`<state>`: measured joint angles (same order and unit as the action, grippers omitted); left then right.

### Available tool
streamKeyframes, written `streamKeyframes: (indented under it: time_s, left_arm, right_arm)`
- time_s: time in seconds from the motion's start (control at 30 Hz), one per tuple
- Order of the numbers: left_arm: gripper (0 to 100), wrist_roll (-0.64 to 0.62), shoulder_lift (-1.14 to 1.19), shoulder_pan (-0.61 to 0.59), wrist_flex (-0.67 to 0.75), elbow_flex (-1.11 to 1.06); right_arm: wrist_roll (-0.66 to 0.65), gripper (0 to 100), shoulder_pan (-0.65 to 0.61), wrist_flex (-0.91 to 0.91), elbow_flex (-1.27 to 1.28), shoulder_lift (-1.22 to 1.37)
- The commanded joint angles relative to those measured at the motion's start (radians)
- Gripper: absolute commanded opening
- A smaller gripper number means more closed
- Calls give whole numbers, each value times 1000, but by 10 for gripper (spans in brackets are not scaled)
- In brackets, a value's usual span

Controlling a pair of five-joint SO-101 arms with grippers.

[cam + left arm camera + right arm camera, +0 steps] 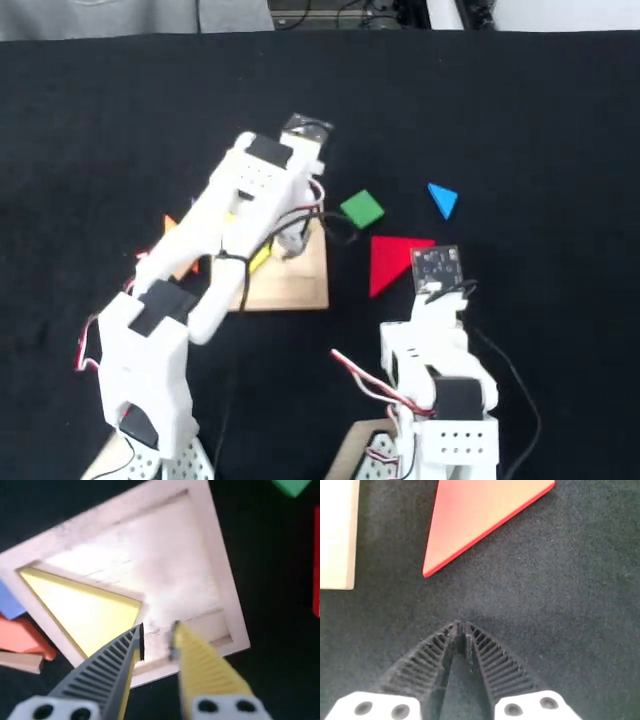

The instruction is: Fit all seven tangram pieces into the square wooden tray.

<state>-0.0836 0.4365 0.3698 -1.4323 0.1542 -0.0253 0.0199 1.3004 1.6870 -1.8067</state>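
The square wooden tray (300, 282) lies under my left arm. One large yellow triangle (85, 611) sits in a corner of the tray (220, 575); the other part of its floor is bare. My left gripper (157, 636) hovers low over the tray's floor, slightly open with nothing between its fingers. A big red triangle (392, 256) lies right of the tray, with a green square (361, 209) and a small blue triangle (441, 198) beyond it. My right gripper (461, 630) is shut and empty, low over the cloth, a short way from the red triangle (480, 510).
Orange pieces (172, 230) lie left of the tray, partly hidden by the left arm. In the left wrist view a blue piece (7, 602), an orange-red piece (20, 635) and a wooden strip (20, 662) sit outside the tray's corner. Black cloth covers the table.
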Motion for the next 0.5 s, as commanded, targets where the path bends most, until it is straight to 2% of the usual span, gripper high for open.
streamKeyframes:
  time_s: [0.0, 0.47]
  left_arm:
    - [52, 12, 8, 8, 46, -19]
    - [47, 18, 121, -19, 55, 16]
  right_arm:
    - [8, 13, -8, 6, -2, -87]
    - [8, 13, -8, 6, -2, -87]
